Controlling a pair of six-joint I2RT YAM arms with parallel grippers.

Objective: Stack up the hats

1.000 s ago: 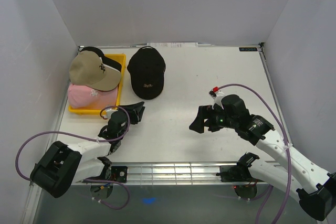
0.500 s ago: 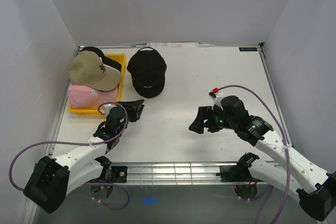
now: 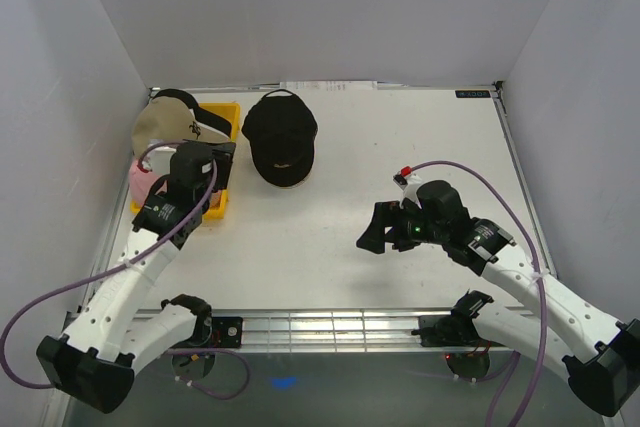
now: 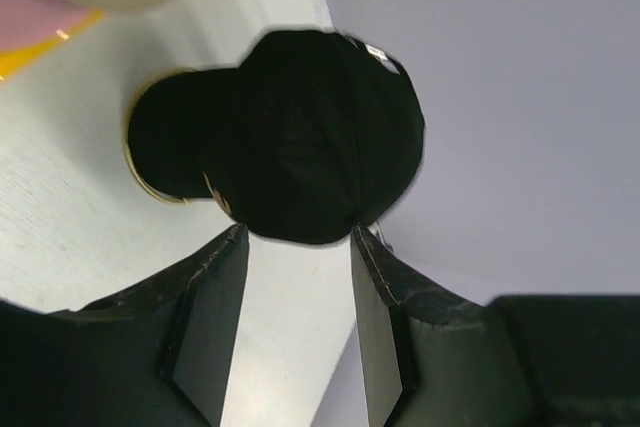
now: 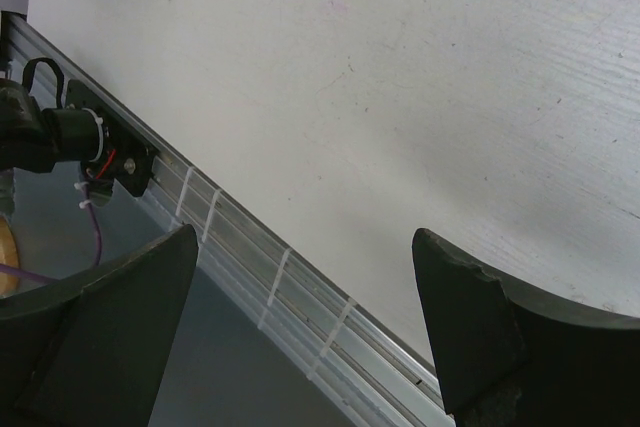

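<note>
My left gripper (image 3: 226,161) hangs over the near right corner of the yellow tray (image 3: 228,112) on the left side of the table (image 3: 400,147). Its jaws are partly apart with nothing between them. In my left wrist view they frame the black cap (image 4: 290,137), which lies ahead of the fingertips and apart from them. That black cap (image 3: 280,137) sits alone on the table just right of the tray, near the far edge, with its brim pointing toward me. The tan cap (image 3: 170,122) rests on the tray's far end. The pink cap (image 3: 140,175) lies beside it at the near end, partly hidden by my left arm. My right gripper (image 3: 368,235) is spread wide and holds nothing, above bare table on the near right, well apart from every cap.
</note>
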